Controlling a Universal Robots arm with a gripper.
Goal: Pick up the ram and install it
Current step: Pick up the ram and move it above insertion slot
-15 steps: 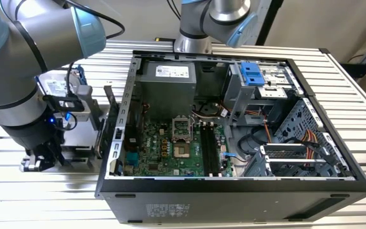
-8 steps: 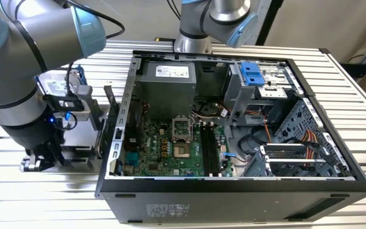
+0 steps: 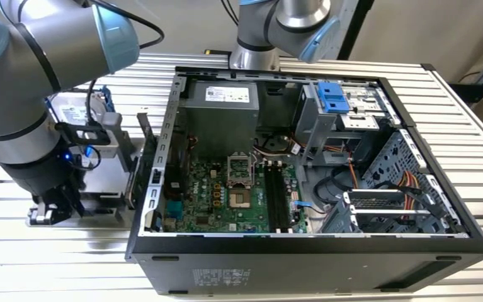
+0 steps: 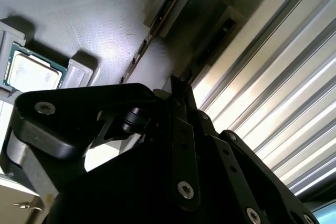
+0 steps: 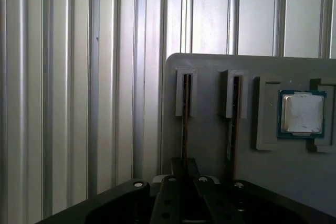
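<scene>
The ram [image 5: 184, 129] stands on edge in the outer slot of a grey holder tray [image 5: 210, 145], the slot farther from the CPU. In the second wrist view the ram [image 4: 210, 51] runs straight to my fingertips. My gripper [image 5: 184, 166] sits over the stick's near end, its fingers drawn close on either side of it. In the second wrist view the gripper [image 4: 181, 90] hides that end. In the exterior view the gripper [image 3: 52, 211] hangs low over the tray [image 3: 98, 182], at the view's left, beside the open computer case [image 3: 308, 245].
A second thin stick [image 5: 231, 124] stands in the neighbouring slot, and a square silver CPU chip [image 5: 302, 113] lies beyond it. A hard drive in a blue frame [image 3: 77, 113] stands behind the tray. The motherboard's long black memory slots [image 3: 276, 195] lie inside the case. The table is ribbed metal.
</scene>
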